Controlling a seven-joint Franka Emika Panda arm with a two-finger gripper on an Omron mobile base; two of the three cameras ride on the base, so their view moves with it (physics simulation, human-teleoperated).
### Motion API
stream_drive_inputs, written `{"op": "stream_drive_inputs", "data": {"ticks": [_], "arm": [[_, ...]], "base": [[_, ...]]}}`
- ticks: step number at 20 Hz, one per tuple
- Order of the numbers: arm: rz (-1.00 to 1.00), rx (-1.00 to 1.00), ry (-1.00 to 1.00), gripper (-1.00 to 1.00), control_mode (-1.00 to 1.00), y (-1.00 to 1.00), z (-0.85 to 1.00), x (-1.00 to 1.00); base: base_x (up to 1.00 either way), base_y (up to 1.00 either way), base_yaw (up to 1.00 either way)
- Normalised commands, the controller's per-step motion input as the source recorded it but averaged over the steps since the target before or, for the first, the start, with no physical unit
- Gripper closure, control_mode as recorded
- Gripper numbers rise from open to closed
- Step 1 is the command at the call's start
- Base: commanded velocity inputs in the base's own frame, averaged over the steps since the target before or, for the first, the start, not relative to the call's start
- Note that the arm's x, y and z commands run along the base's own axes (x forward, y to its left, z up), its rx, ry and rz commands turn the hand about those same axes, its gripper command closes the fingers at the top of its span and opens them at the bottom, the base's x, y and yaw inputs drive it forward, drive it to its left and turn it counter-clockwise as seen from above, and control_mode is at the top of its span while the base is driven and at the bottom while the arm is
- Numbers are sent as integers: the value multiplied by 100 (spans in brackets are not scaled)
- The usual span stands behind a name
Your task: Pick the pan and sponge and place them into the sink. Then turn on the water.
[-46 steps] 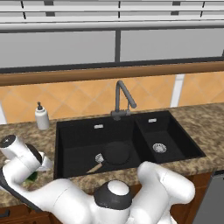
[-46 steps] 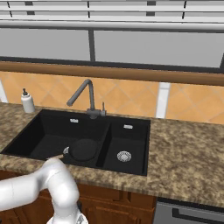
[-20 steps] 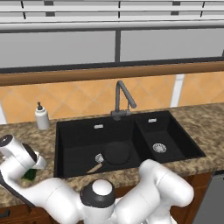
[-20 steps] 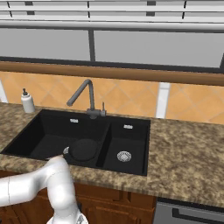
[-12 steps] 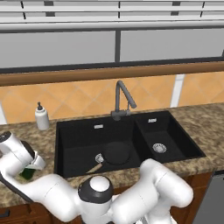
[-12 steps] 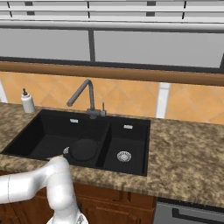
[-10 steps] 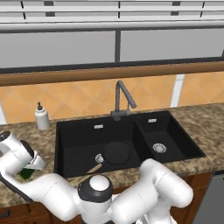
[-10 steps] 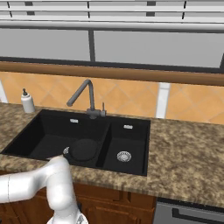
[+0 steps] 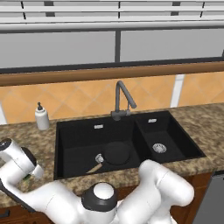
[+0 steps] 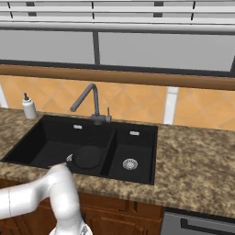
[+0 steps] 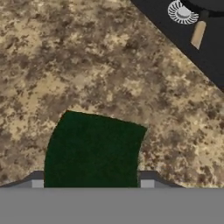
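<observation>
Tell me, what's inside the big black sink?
The pan lies in the larger bowl of the sink, its wooden handle beside a silver drain. The pan covers the floor beneath it.

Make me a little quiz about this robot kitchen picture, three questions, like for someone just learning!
1. True or false: the pan already lies inside the sink.
2. Where is the sponge? A) in the small right bowl B) on the speckled counter left of the sink C) on top of the soap bottle
3. Fill in: the bowl of the sink that holds the pan is the ____ one.

Key
1. True: it rests in a bowl, wooden handle toward the front.
2. B: the hand view shows it on the counter between the fingers.
3. Left, the larger bowl; the faucet runs no water.
</observation>
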Motion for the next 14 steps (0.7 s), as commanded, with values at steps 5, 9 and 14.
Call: {"op": "stream_drive_inputs", "data": {"ticks": [5,9,14], "arm": [[-9,0,-19,100,-100,-40,-66,-69],[0,6,-7,100,-100,-17,18,-20],[-3,8,13,100,-100,-55,95,-22]], "base": [[0,0,0],[0,0,0],[0,0,0]]}}
